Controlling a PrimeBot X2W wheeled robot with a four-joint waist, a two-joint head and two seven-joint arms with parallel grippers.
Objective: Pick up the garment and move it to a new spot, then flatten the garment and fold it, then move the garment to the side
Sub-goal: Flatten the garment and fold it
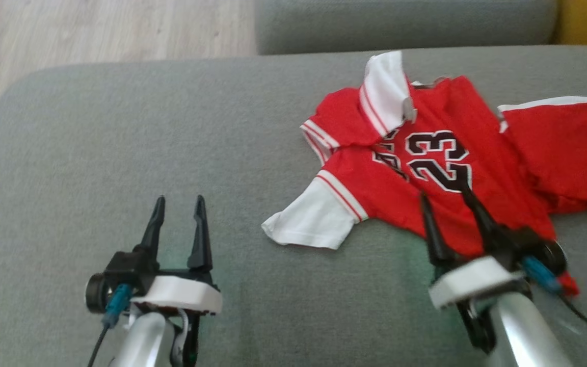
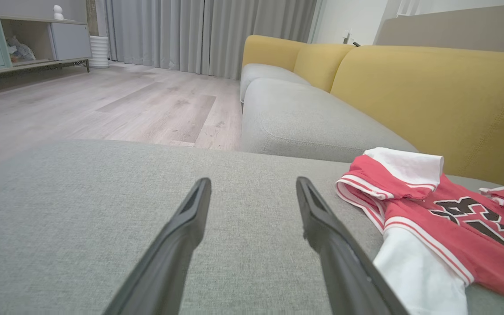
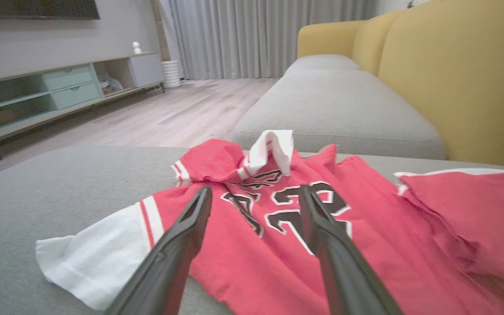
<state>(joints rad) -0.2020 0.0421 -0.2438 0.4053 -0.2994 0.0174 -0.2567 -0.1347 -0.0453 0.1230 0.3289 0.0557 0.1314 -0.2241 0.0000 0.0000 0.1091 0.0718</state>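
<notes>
Beneath spread right gripper (image 1: 442, 191), garment (image 1: 359, 178) lies ungripped.

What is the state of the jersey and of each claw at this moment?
jersey: crumpled on the grey cushion, far sleeve folded over, near sleeve spread flat, not gripped.
left claw: open, empty, over bare cushion.
right claw: open, over the jersey, gripping nothing.

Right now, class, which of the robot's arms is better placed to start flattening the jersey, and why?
Probably the right. The right gripper, open, is over the jersey by the 23; the left gripper, also open, is over bare cushion, apart from the white sleeve.
</notes>
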